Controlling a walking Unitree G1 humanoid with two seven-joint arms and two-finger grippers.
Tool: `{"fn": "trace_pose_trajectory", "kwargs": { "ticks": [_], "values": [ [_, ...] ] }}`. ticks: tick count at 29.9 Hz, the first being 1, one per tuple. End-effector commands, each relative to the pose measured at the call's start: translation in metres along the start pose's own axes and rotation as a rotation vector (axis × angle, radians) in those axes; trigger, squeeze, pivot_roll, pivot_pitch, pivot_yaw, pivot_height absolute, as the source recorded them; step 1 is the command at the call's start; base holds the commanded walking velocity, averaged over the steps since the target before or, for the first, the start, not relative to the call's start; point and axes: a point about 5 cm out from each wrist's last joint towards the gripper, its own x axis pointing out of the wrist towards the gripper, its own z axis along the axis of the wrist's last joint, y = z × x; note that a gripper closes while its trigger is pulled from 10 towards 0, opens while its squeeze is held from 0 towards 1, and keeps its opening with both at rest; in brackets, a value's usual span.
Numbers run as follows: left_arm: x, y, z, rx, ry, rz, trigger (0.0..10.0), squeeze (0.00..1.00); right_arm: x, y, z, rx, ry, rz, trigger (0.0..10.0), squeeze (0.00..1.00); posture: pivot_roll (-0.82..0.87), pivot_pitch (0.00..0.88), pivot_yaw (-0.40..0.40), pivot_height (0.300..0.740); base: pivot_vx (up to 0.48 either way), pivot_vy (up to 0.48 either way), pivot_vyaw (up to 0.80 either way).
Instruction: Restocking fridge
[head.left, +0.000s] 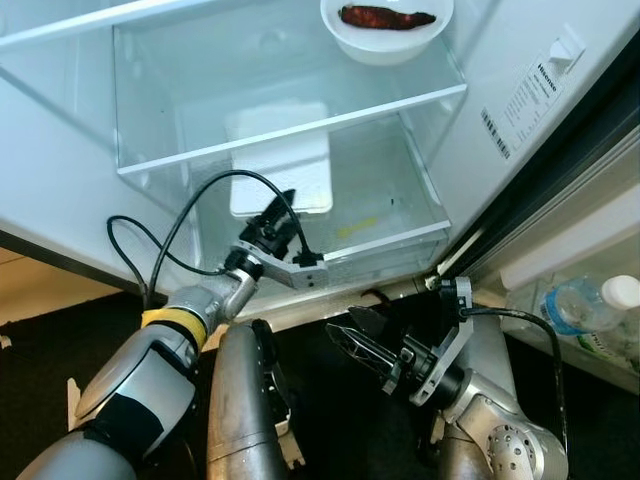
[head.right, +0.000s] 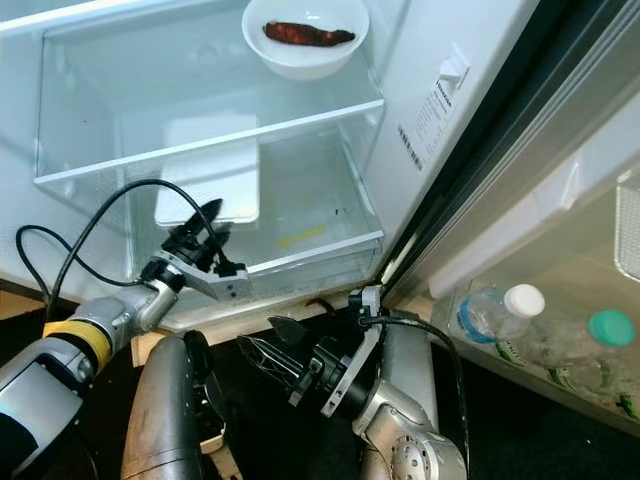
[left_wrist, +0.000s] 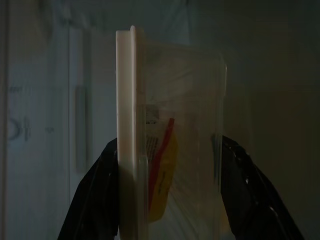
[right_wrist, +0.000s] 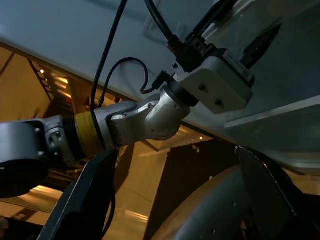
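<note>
The fridge (head.left: 560, 130) stands open ahead of both hands, its glass shelf (head.left: 300, 130) above and the clear drawer (head.left: 390, 240) below and in front of them. A bowl (head.left: 385, 35) with a dark piece of food sits on the shelf, well above and beyond the left hand. Bottles (head.right: 520, 320) lie in the door rack, off to the right of the right hand.

The left hand (head.left: 278, 222) reaches into the drawer and grasps the box (head.left: 280, 170), a flat white-lidded tub; in the left wrist view its two fingers (left_wrist: 95, 200) clasp the box's (left_wrist: 170, 145) lid side and base side, and the box is held flat, lid up. The box runs straight ahead of that hand, its long axis pointing away from the fingers toward the back of the drawer. I judge the coming move turns on this: the box needs pushing or lowering along that axis, then letting go.

The right hand (head.left: 360, 345) hangs lower, outside the fridge, fingers spread and holding nothing. The left hand is the farther one.
</note>
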Motion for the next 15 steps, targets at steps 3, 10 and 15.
{"fn": "trace_pose_trajectory", "kwargs": {
  "ticks": [3,10,15],
  "values": [
    [-0.004,0.005,-0.016,0.028,0.055,0.013,10.0,0.00,-0.002,0.008,-0.007,0.037,0.008,0.003,10.0,0.00,-0.08,0.554,0.086,0.410,0.000,0.000,0.00],
    [-0.003,0.017,-0.031,0.059,0.101,0.029,10.0,0.00,-0.003,0.017,-0.004,0.043,0.000,0.005,10.0,0.00,-0.11,0.578,0.079,0.410,0.000,0.000,0.00],
    [0.004,0.028,-0.035,0.077,0.112,0.055,10.0,0.00,-0.003,0.023,-0.002,0.046,-0.008,0.009,10.0,0.00,-0.12,0.598,0.079,0.410,0.000,0.000,0.00]
  ]
}}
